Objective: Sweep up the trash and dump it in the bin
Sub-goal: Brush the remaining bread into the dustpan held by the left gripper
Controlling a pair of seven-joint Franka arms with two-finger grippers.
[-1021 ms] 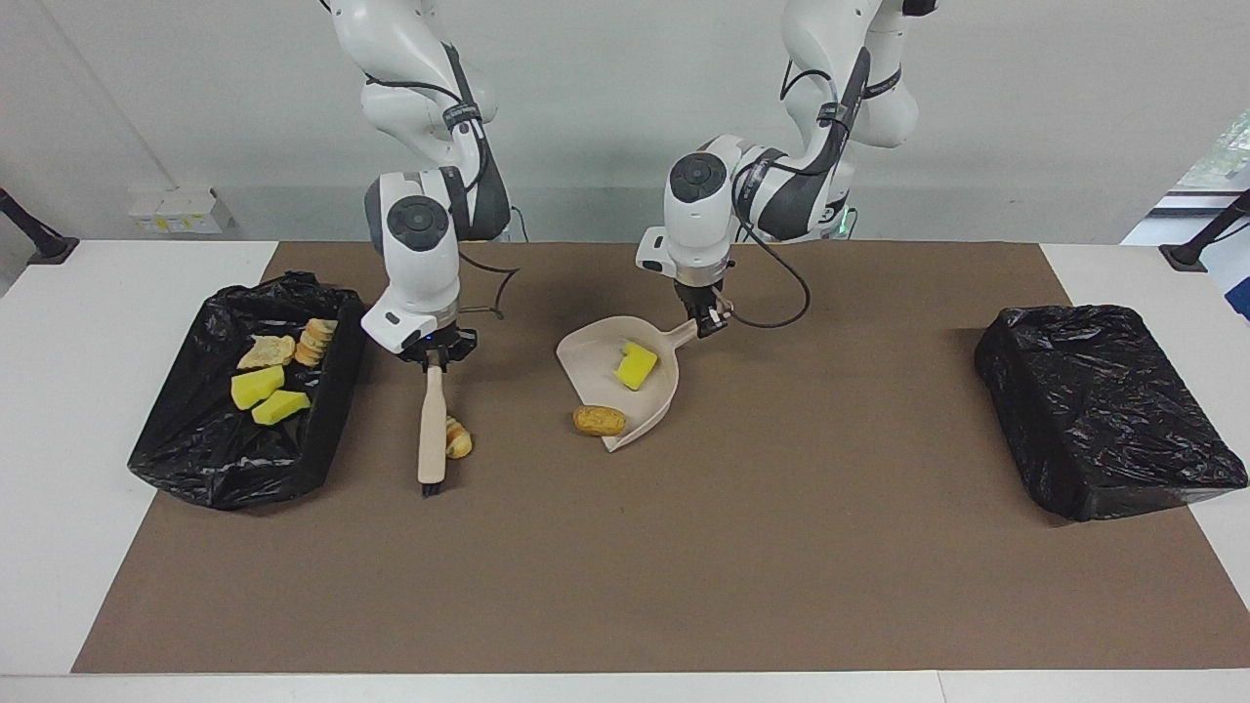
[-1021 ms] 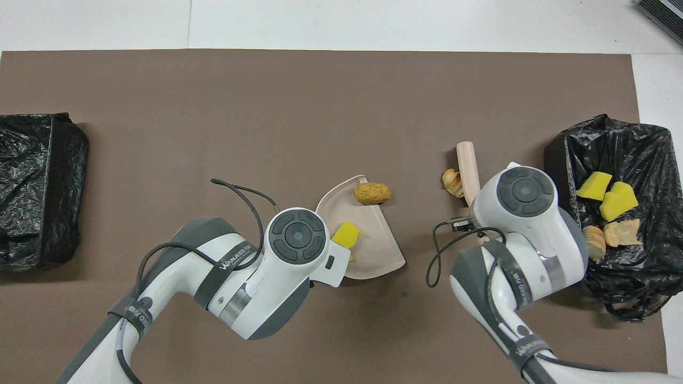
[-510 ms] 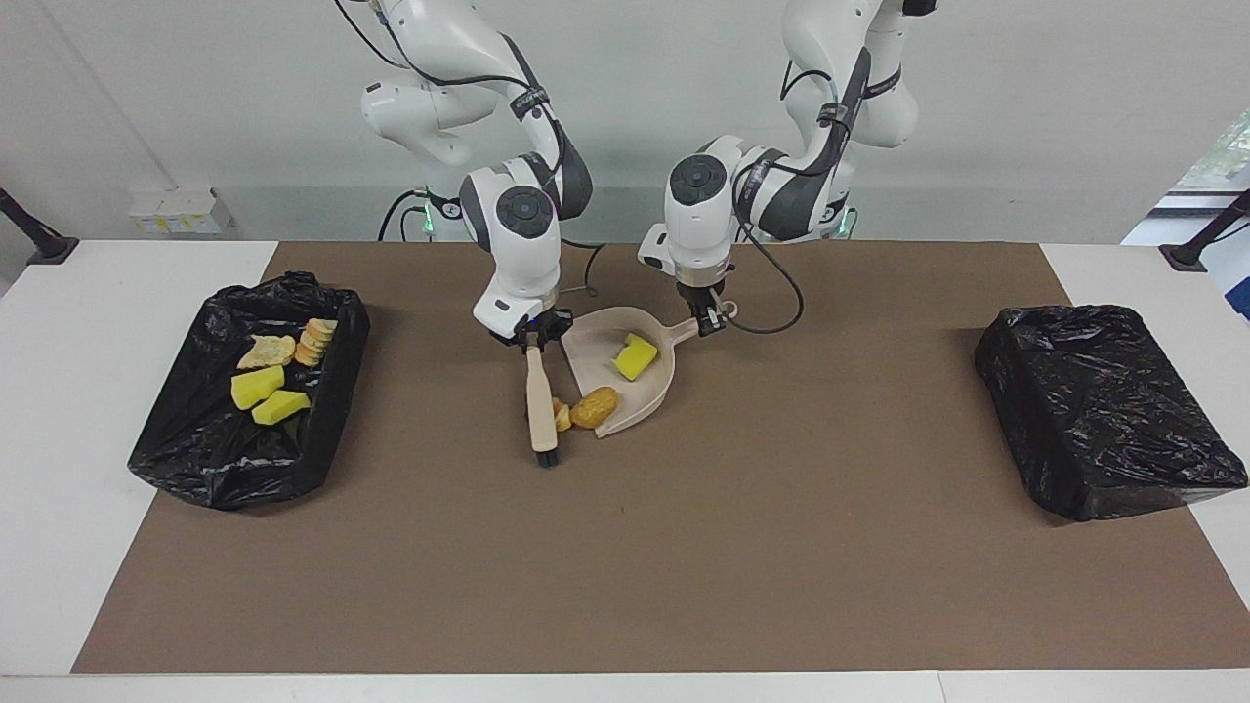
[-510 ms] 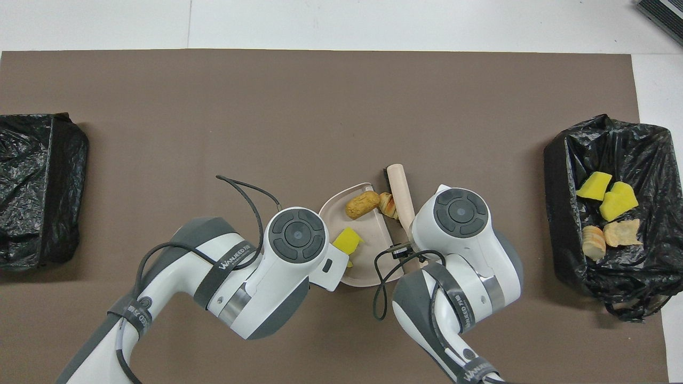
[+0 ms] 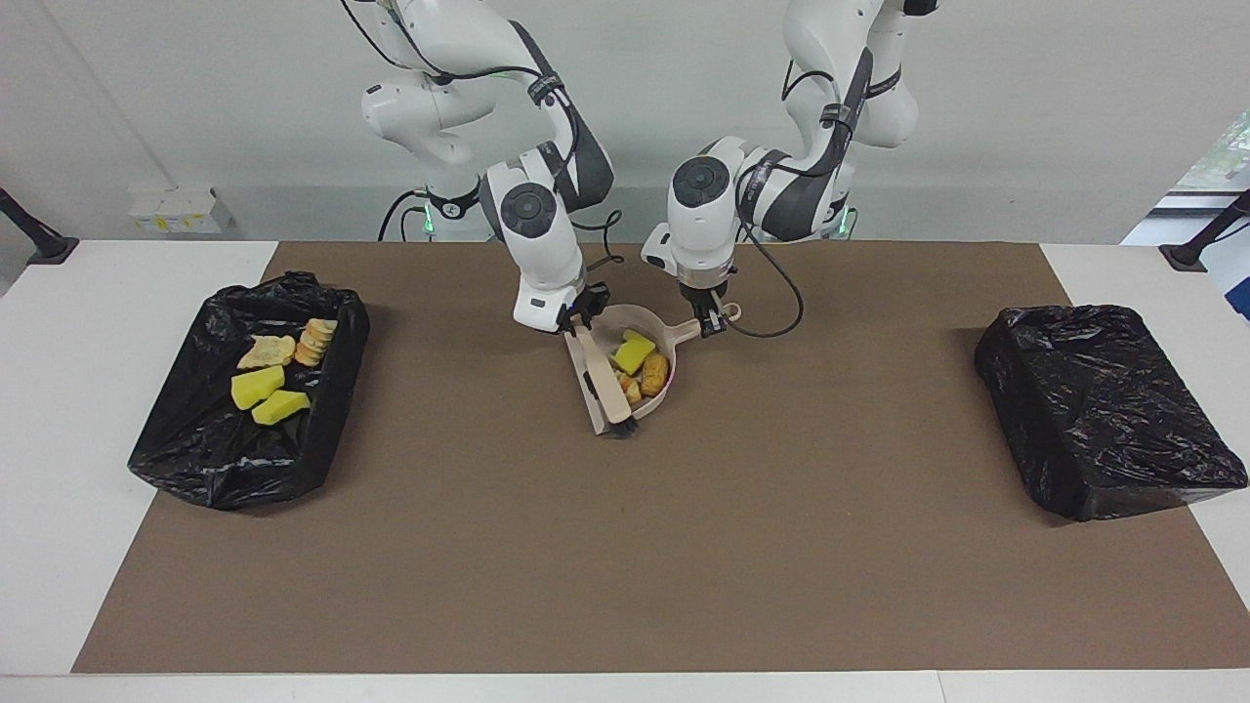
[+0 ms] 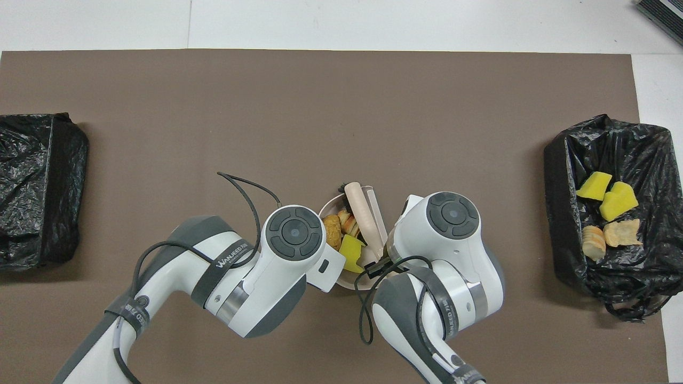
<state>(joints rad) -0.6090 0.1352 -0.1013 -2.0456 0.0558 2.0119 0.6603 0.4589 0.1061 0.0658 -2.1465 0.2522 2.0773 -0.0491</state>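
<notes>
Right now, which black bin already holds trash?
The open bin at the right arm's end holds sponge chunks and bread; the other bin shows only black plastic.

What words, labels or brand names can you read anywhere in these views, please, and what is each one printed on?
"WANJEED": on the dark band around the left arm, overhead view.
Lettering on the dark band around the right arm, overhead view: too small to read.
Nothing readable on the dustpan, the brush or either black bag.

Brush across dustpan mouth, trash inside, four pieces in open bin
</notes>
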